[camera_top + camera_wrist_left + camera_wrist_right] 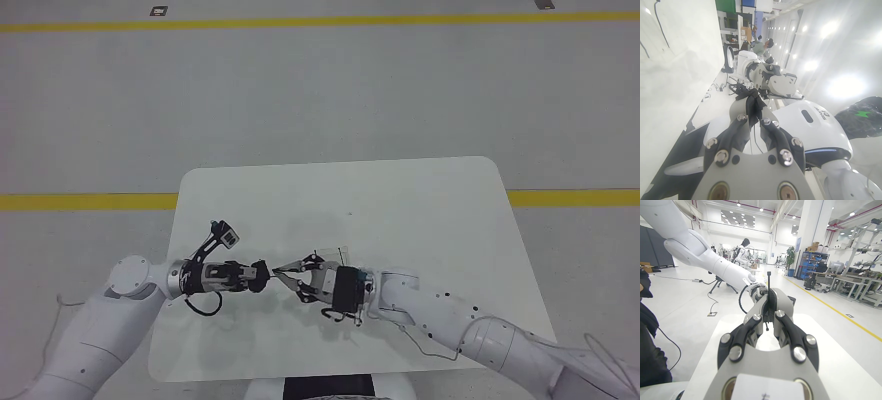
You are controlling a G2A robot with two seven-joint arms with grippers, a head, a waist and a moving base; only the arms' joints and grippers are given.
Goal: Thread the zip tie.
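Note:
The black zip tie (769,283) stands upright between the fingers of my right gripper (769,306), which is shut on it. The tie's square head points up and its other end hangs inside the jaws. Over the table's front part, my left gripper (266,276) and right gripper (282,274) meet tip to tip. My left gripper (753,102) has its black pads pressed together, and a thin black strand (755,136) of the tie trails back from between them. The right gripper (762,92) faces it, touching its tips.
The white table (400,200) has bare room behind and to both sides of the grippers. Its front edge lies close below them. A dark cable loop (740,302) hangs at the left arm's wrist.

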